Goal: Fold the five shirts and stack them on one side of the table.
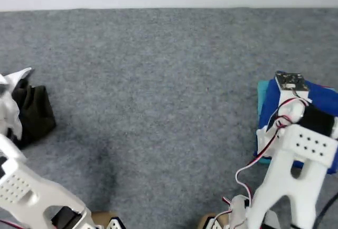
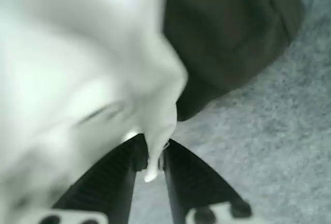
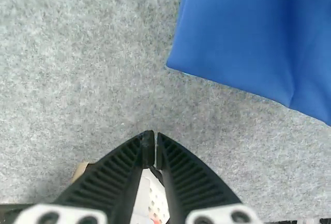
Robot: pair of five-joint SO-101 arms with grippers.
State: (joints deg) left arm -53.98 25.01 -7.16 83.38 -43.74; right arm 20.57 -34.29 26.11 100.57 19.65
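While blue shirt [image 1: 322, 99] lies folded atop teal shirt [image 1: 261, 94] at right edge, task looks under half done: left gripper [image 2: 151, 162] pinches white shirt [image 2: 77, 69] beside crumpled dark shirt [image 2: 227, 32] at left edge; right gripper [image 3: 155, 144] pressed together, empty.

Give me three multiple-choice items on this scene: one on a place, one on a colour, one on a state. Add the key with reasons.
1. Where does the blue shirt lie?
A) beside the right gripper
B) mid-table
C) hanging off the far edge

2. What colour is the cloth in the left gripper?
A) red
B) white
C) blue

3. How is the right gripper?
A) wide open
B) shut on the blue shirt
C) shut, holding nothing

Key: 1 A, the right wrist view shows it just past that gripper; 2 B, white fabric is pinched there; 3 C, its jaws meet with nothing between them.
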